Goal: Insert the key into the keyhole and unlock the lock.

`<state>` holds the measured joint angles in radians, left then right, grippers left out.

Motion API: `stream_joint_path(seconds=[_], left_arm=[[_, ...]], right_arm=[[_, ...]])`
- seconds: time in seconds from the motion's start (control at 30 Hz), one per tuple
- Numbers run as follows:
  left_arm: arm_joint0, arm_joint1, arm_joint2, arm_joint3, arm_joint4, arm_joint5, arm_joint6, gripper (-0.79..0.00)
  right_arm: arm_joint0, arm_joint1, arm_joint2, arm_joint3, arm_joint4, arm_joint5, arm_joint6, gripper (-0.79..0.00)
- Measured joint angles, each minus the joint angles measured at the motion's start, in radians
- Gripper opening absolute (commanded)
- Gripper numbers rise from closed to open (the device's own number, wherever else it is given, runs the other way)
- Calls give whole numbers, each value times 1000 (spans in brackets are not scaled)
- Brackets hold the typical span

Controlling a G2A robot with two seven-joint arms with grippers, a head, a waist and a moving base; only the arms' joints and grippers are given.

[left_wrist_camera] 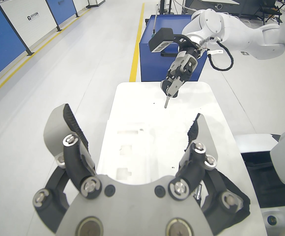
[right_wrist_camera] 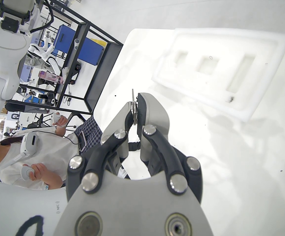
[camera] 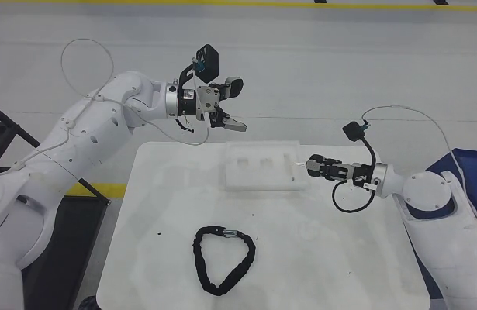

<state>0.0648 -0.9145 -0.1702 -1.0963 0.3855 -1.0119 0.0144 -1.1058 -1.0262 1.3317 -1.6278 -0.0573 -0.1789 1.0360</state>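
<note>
Key (right_wrist_camera: 133, 109) clamped in right gripper (right_wrist_camera: 135, 100), tip just short of foam tray (camera: 263, 167). Left gripper (left_wrist_camera: 132, 111) fingers apart, holding nothing. Chain lock (camera: 222, 260) well apart from both.

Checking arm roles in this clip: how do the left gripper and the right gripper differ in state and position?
The left gripper is open and empty; the right gripper is shut on a small silver metal key. The left is by the white foam tray's far edge, the right beside its end. Both are apart from the black chain lock.
</note>
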Motion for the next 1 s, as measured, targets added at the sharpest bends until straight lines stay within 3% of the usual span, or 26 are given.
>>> stream_joint_path(seconds=[0.3, 0.6, 1.0], left_arm=[[105, 29, -44, -13, 43, 0, -24, 0], [248, 71, -72, -115, 149, 0, 16, 0], [351, 95, -44, -148, 282, 0, 28, 0]], right_arm=[[0, 0, 0, 0, 0, 0, 0, -785], [0, 0, 0, 0, 0, 0, 0, -785], [0, 0, 0, 0, 0, 0, 0, -785]])
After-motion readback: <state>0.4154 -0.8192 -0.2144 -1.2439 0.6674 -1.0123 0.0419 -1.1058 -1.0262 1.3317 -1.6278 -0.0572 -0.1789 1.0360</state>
